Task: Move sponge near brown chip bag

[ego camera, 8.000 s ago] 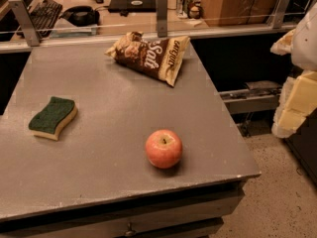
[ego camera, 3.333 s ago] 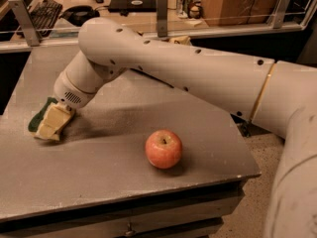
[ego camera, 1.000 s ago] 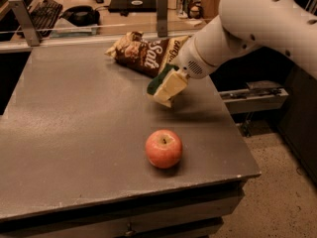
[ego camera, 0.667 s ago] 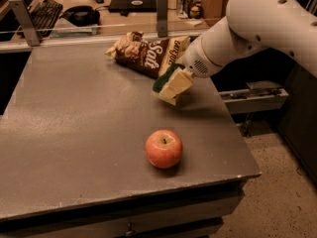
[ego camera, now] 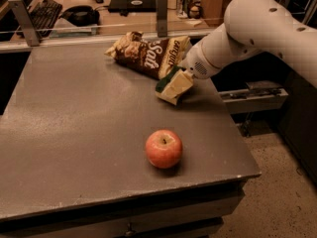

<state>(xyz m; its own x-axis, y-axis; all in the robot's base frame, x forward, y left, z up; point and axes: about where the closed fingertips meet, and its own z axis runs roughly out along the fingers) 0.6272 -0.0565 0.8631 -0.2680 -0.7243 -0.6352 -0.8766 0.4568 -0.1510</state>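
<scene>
The brown chip bag [ego camera: 148, 53] lies near the back middle of the grey table [ego camera: 74, 123], its white "Salt" lettering facing up. My gripper [ego camera: 177, 87] reaches in from the right on the white arm [ego camera: 257, 29] and is shut on the sponge [ego camera: 164, 82]. The sponge's dark green top shows beside the pale yellow fingers [ego camera: 181, 83]. The sponge hangs tilted just above or on the table, right at the bag's front right edge. Whether it touches the bag is unclear.
A red apple [ego camera: 164, 148] sits near the table's front right. The table's right edge [ego camera: 233, 128] is close to the gripper. A glass rail with posts [ego camera: 161, 9] runs along the back, with a desk, keyboard and cans behind it.
Since the oldest frames, the gripper took the sponge from the table's left side and carried it right to the chip bag. In the last second it shifted slightly right.
</scene>
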